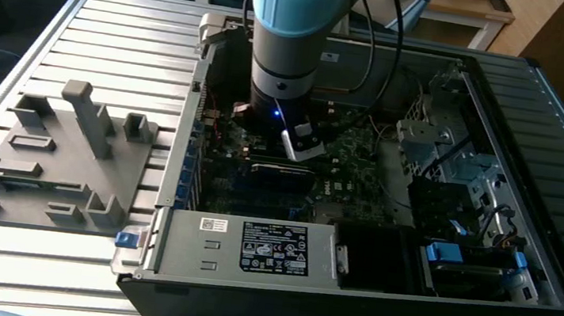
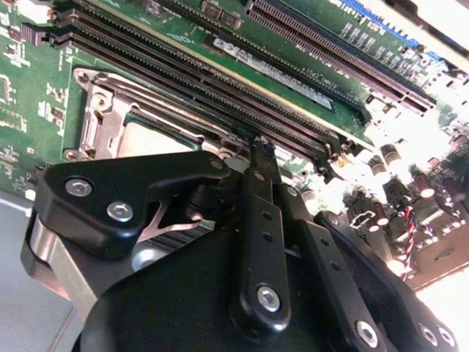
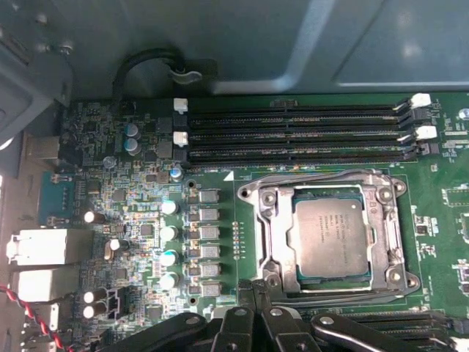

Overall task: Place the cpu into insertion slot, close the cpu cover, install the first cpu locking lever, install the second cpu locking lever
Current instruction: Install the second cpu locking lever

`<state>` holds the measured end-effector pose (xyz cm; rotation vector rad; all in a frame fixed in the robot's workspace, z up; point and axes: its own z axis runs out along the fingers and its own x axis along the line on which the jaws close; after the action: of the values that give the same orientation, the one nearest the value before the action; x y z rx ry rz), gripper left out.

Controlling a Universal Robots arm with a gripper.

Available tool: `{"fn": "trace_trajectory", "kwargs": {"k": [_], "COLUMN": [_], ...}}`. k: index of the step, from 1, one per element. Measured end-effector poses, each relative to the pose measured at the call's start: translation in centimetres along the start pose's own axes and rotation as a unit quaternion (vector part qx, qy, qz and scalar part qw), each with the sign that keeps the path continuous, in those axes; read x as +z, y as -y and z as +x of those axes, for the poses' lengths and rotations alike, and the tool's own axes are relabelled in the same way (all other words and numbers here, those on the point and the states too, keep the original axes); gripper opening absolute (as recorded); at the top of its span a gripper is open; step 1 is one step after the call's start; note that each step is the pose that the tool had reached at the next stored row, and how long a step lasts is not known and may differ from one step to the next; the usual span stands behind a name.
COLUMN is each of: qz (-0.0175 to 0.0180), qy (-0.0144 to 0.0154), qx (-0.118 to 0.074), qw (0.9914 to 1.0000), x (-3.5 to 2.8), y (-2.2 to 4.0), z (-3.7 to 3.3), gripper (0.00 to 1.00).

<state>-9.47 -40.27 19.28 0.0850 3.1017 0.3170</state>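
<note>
Grey moulded fixture plate (image 1: pixel 59 156) lies at the exterior view's left on the ribbed aluminium bench (image 1: pixel 115 35), well apart from the work. Just to its right stands the open black computer case (image 1: pixel 352 293). The grey-and-blue robot arm (image 1: pixel 290 39) reaches down into the case over the green motherboard (image 1: pixel 352 154).

In the first wrist view, the small square silver-grey cpu (image 3: pixel 339 236) already sits in the dark square insertion slot (image 3: pixel 327 189). The thin silvery hinged cpu cover (image 3: pixel 275 235) appears to lie flat around the chip, just beside the long black memory slots (image 3: pixel 293 136).

The black claw (image 3: pixel 256 287) hangs at the socket's edge with its fingers (image 3: pixel 240 308) drawn together. Whether they pinch a lever wire, I cannot tell.

I judge that placing and covering are done and that the work now concerns a locking lever. Whether either lever is latched is unclear. That step calls for a fine, steady press along the socket rim, keeping clear of the memory slots close by.

At the exterior view's right, a silvery drive cage (image 1: pixel 443 144) and blue-tabbed cables (image 1: pixel 442 252) stand untouched.
</note>
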Motion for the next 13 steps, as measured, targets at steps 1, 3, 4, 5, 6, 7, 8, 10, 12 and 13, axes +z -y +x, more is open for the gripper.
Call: {"fn": "trace_trajectory", "kwargs": {"k": [1, 3, 4, 5, 6, 7, 8, 10, 12, 13], "qz": [0.0, -0.0001, -0.0001, 0.0001, 0.0005, 0.0012, 0.0012, 0.0011, 0.0011, 0.0009], "qy": [0.0, 0.0, 0.0001, 0.0004, 0.0006, 0.0007, 0.001, 0.0013, 0.0014, 0.0015], "qx": [0.0, 0.0, 0.0, 0.0, 0.0, 0.0, 0.0, 0.0, 0.0, 0.0], "qw": [1.0, 1.0, 1.0, 1.0, 1.0, 1.0, 1.0, 1.0, 1.0, 1.0], "x": [0.0, 0.01, 0.01, 0.01, 0.01, 0.0, 0.0, 0.0, -0.12, -0.26], "y": [0.0, 0.01, 0.01, 0.02, 0.03, 0.03, 0.03, 0.03, 0.01, -0.02], "z": [0.01, 0.02, 0.05, 0.09, 0.14, 0.18, 0.21, 0.22, 0.22, 0.22], "gripper": [0.11, 0.11, 0.11, 0.11, 0.11, 0.11, 0.11, 0.11, 0.11, 0.11]}}
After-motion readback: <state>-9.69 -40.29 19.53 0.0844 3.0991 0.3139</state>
